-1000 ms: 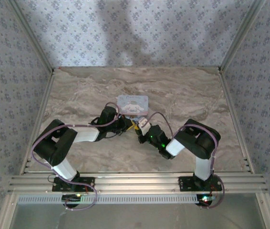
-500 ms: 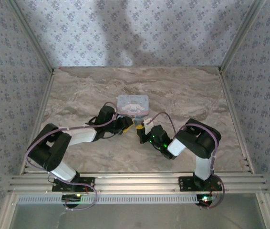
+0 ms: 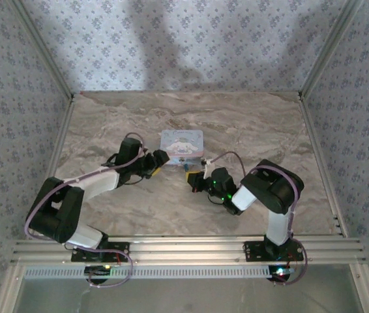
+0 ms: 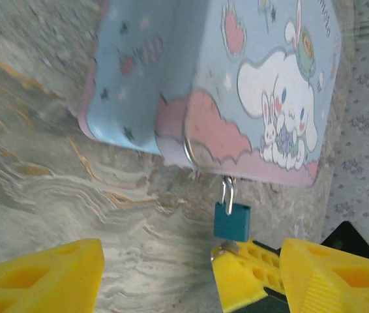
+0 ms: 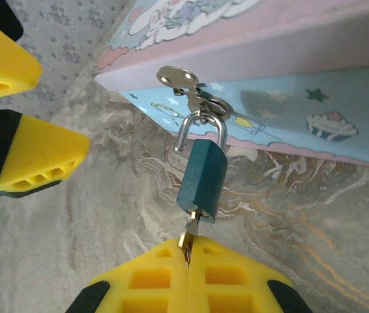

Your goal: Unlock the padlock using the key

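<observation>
A marbled table (image 3: 250, 130) is seen from above, with a pale blue cartoon tin (image 3: 182, 142) lying near its middle and two robot arms reaching in toward the tin's near side. The left gripper (image 3: 159, 158) is held just beside the tin's near left corner with its yellow fingers spread wide and nothing between them. The right gripper (image 5: 188, 259) is nearer to the work: its fingers are pressed together on the key (image 5: 188, 235), of which a short brass part is visible. The padlock (image 5: 201, 176), a tiny teal block, is hung by its shackle (image 5: 197, 130) from the latch (image 5: 201, 104) on the tin's front edge. Its long axis runs from the latch straight toward the right gripper, and the key is lined up with that axis and entered in the keyhole at the body's free end (how deep cannot be told). The shackle appears open, so the twist about this shared line is judged to be done, and letting go of the key to be the step required.
</observation>
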